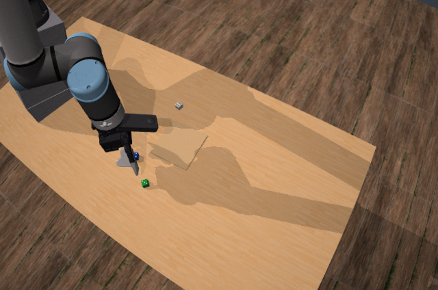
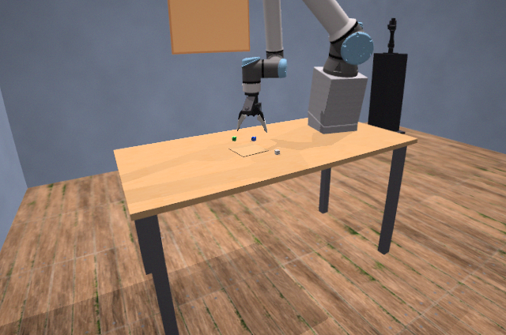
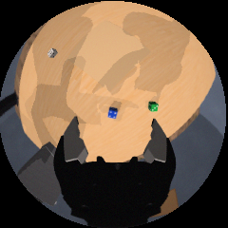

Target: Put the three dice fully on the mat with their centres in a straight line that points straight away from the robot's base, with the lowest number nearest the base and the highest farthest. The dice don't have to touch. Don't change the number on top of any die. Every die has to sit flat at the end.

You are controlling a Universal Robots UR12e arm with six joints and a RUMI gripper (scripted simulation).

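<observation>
My gripper is open, with nothing between its fingers, above the table. The blue die lies on the table below the gripper, partly hidden by a finger in the top view. The green die lies on the table, beyond the right finger in the wrist view. The white die lies on the table on the mat's other side. The thin tan mat carries no die. The top numbers are too small to read surely.
The wooden table has long arm shadows across it. The robot's grey base block stands at one end. A wooden board hangs on the wall behind.
</observation>
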